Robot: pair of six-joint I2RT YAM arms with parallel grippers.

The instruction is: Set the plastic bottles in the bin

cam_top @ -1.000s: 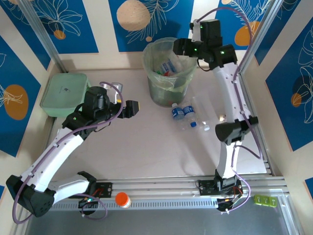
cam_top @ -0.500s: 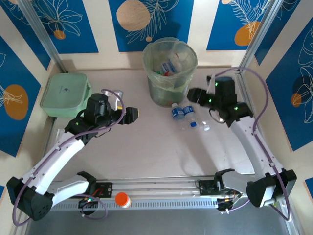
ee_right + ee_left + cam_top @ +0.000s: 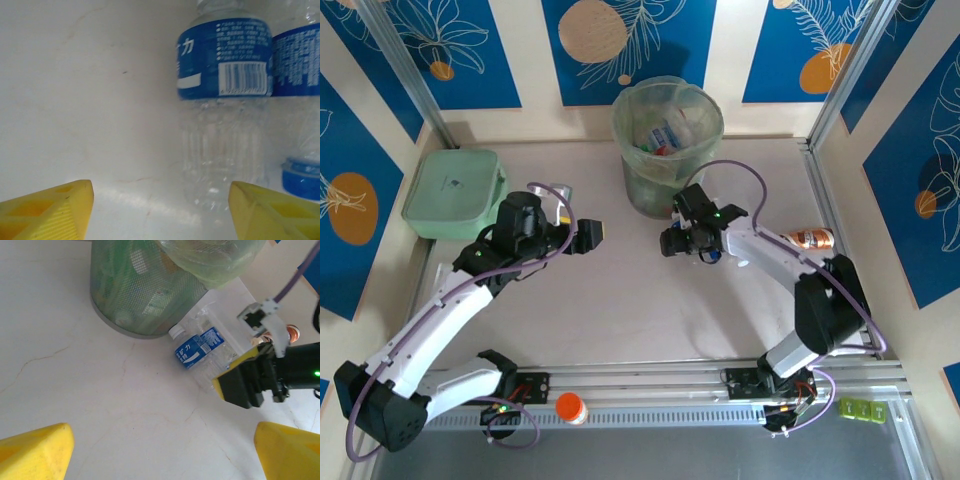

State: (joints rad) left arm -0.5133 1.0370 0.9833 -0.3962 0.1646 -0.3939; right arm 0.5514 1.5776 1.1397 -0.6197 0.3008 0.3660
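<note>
Now: the nearest clear bottle (image 3: 222, 100) lies on its side on the pale, faintly veined tabletop (image 3: 90, 90). It is straight ahead of the right claw (image 3: 160, 210), nearer its right-hand finger. It is thin ribbed plastic with a glossy blue wrap label, white characters and a barcode, and a white cap. A second bottle (image 3: 297, 65) with the same blue label lies just beside it, further to the claw's right. A blue cap (image 3: 301, 177) shows near the right finger; we cannot tell whose it is.

The right claw's ridged yellow wedge fingers (image 3: 47, 207) are spread, with bare table between them and nothing gripped.

Beyond the two bottles stands the bin (image 3: 145, 295), a round grey-green wire mesh lined with a crinkled translucent pale green bag. More bottles (image 3: 665, 133) are heaped inside. The white-capped neck lies just beside the bin's foot.

The left claw (image 3: 592, 236) hovers well apart, facing the right one, its smooth yellow fingers wide, released and empty. Behind it sits a flat mint-green box (image 3: 453, 190) with rounded corners. Past the right arm lies an orange-labelled cylinder (image 3: 807, 238).
</note>
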